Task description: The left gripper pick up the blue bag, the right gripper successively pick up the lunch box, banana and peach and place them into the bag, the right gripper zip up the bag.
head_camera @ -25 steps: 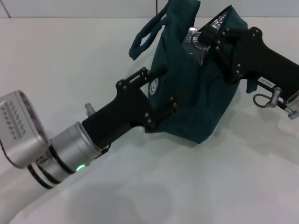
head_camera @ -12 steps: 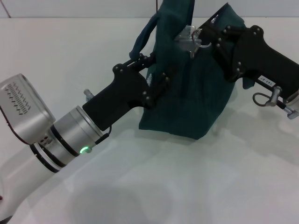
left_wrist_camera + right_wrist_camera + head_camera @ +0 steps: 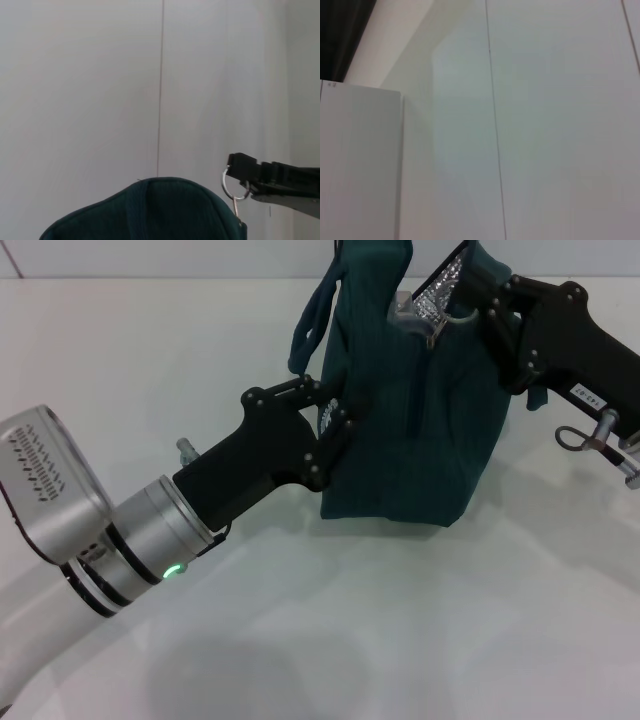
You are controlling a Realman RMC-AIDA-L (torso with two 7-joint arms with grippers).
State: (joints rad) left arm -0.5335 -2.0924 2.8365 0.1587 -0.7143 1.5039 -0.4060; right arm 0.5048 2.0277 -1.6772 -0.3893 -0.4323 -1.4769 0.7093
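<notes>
The blue bag (image 3: pixel 415 430) stands in the upper middle of the head view, on the white table (image 3: pixel 330 620). The left gripper (image 3: pixel 335 425) is closing on the bag's left side, to brace it. From the upper right, the right gripper (image 3: pixel 462 302) is at the bag's mouth, pinched on the zipper ring (image 3: pixel 231 183), silver lining showing beside it. Zipping looks like the step in hand. To do it well, I'd say pull straight along the zipper line while the left holds the fabric taut, so the slider doesn't snag.
</notes>
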